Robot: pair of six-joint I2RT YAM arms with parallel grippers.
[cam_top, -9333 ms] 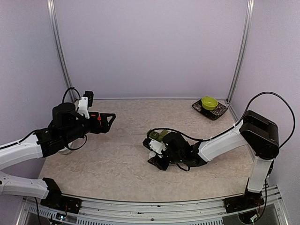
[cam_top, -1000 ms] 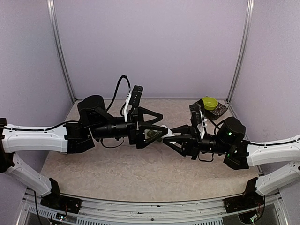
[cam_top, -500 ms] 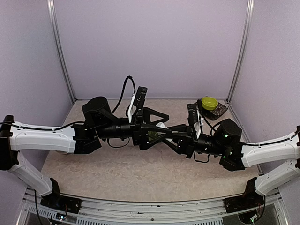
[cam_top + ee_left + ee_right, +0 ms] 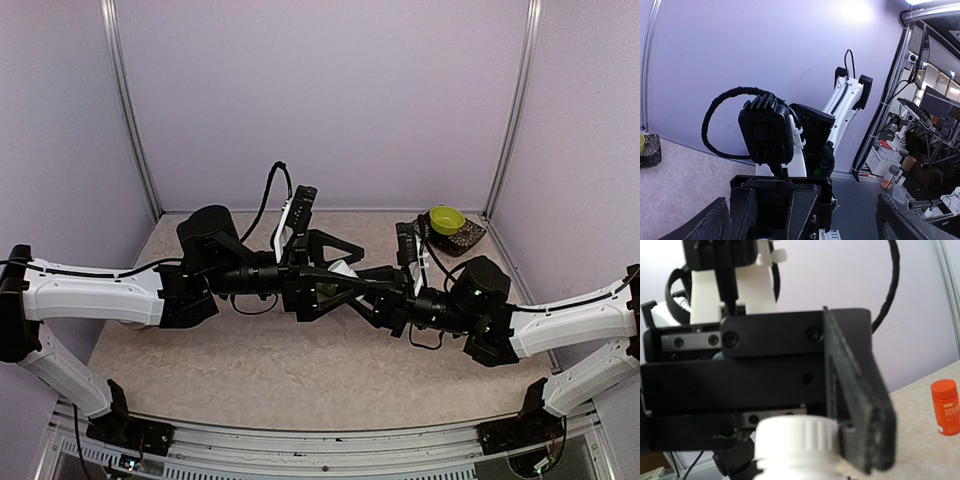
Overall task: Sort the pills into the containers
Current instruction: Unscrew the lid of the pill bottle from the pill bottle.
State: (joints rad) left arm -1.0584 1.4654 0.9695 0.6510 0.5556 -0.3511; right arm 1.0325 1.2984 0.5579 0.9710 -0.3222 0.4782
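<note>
My right gripper (image 4: pixel 360 284) is raised mid-table, shut on a bottle with a white ribbed cap (image 4: pixel 345 268). The cap fills the bottom of the right wrist view (image 4: pixel 799 439); my own fingers do not show there. My left gripper (image 4: pixel 350 268) faces it, open wide, one finger (image 4: pixel 852 400) right beside the cap. In the left wrist view the left gripper (image 4: pixel 807 227) straddles the right gripper's black body (image 4: pixel 782 205). A dark green thing (image 4: pixel 323 290), perhaps the containers, shows under the left fingers; I cannot tell. No loose pills show.
A yellow-green bowl (image 4: pixel 446 218) sits on a dark patterned tray (image 4: pixel 470 240) at the back right corner. An orange bottle (image 4: pixel 945 407) stands on the table in the right wrist view. Both arms stretch across the middle of the table.
Over the last second the two grippers closed in on each other; the right one moved left with the bottle until the left fingers straddled the cap. Earlier still, the arms were far apart.
</note>
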